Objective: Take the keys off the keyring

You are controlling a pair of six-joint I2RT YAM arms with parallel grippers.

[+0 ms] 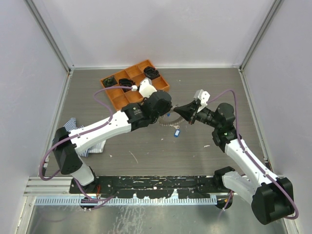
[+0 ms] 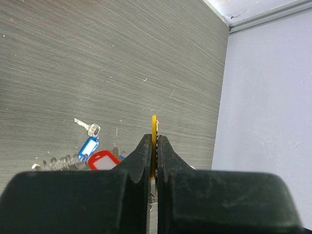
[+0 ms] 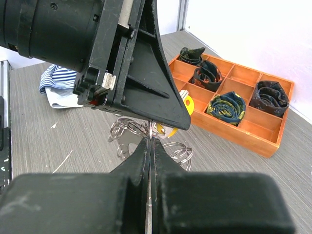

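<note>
The keyring (image 1: pixel 168 122) hangs well above the table between the two arms; in the right wrist view it is a cluster of silver rings (image 3: pixel 130 132). My left gripper (image 2: pixel 154 137) is shut on the edge of a yellow key tag (image 2: pixel 154 124), and the same tag (image 3: pixel 187 104) shows beside its fingers. My right gripper (image 3: pixel 150 140) is shut on a thin silver wire of the keyring, right under the left gripper (image 1: pixel 167 112). A blue-tagged key (image 1: pixel 177 132) lies loose on the table. The blue tag (image 2: pixel 88 146) lies next to a red tag (image 2: pixel 101 160).
An orange compartment tray (image 1: pixel 119 100) with rolled dark bundles (image 3: pixel 225 107) stands at the back, close behind the left gripper. A striped cloth (image 1: pixel 71 123) lies at the left under the left arm. Grey walls enclose the table on three sides.
</note>
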